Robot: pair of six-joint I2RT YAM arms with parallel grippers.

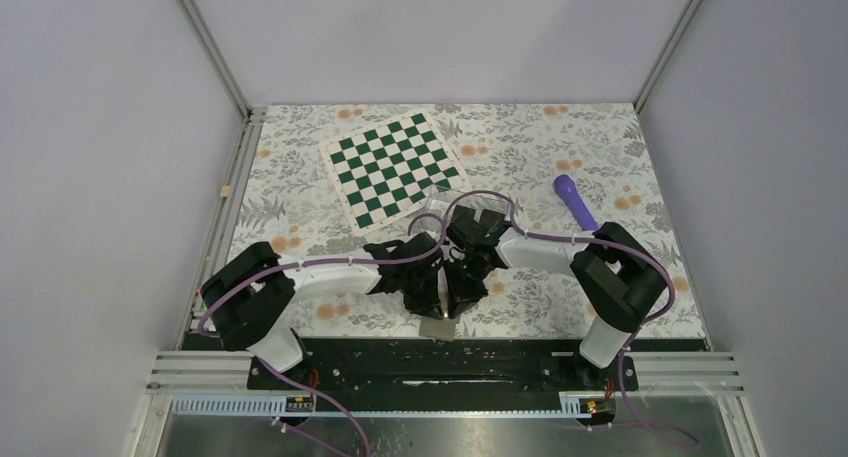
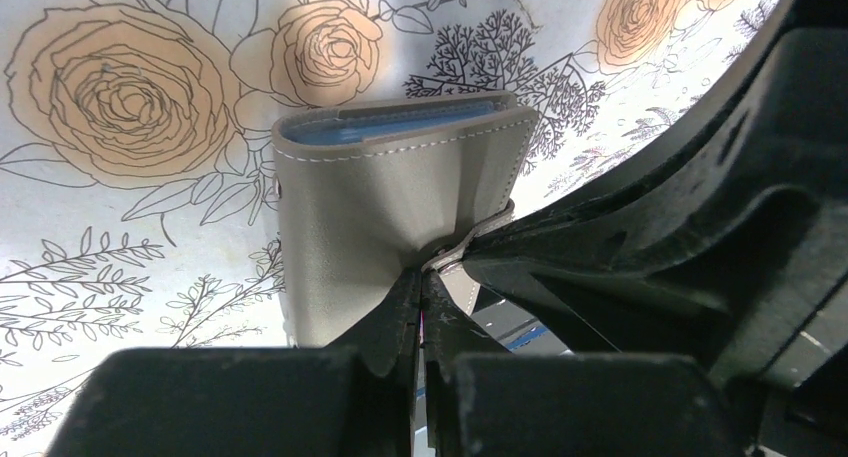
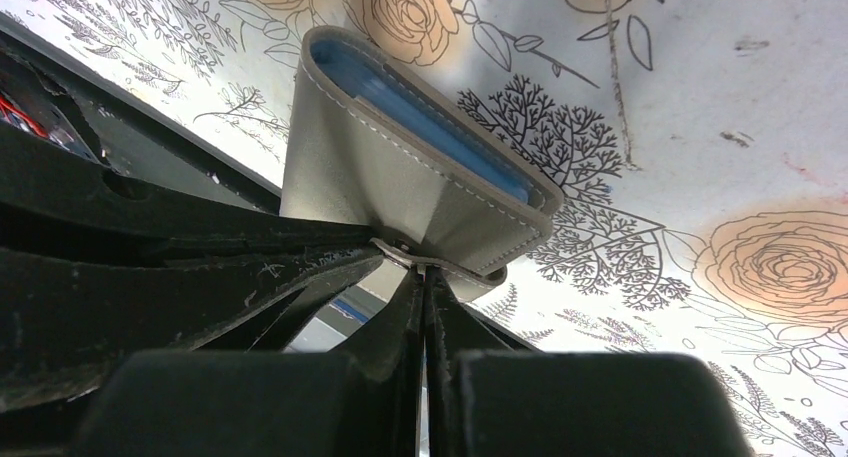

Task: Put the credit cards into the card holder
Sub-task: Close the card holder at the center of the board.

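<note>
**Entry: wallet and its hold**

- **Wallet** (image 2: 380, 187): taupe, folded, blue lining. It sits at the near edge of the table (image 1: 560, 147), between the two arms. Whether it is lifted off the cloth cannot be told.
- **Left tool** (image 2: 420, 282): fingers together, clamped on the wallet's stitched edge.
- **Right tool** (image 3: 422, 267): fingers together, clamped on the same edge. It meets the left tool almost tip to tip.
- **Reason for the hold (judged):** each tool appears to have one leaf, so the leaves can be drawn apart and the pockets bared. Neither tool is free to take a card.
- **Wallet heading:** the pinched edge is nearest the tools. The open mouth, showing blue, points up toward both wrist cameras. The mouth's long axis runs nearly level across the left wrist view. In the right wrist view it slants down to the right.
- **Cards:** none in view. They are judged to be tucked inside the wallet, so their long axis cannot be told.
- **Holder** (image 1: 447, 199): clear box, faint in the top view. It stands on the table at the near corner of the chess mat (image 1: 395, 169), just beyond the tools. Its long axis and contents cannot be told.
- **Purple handle** (image 1: 574, 201): lies to the right, well apart from the wallet, and plays no part here.
- **Stage (judged):** early, with no card drawn yet.
</note>
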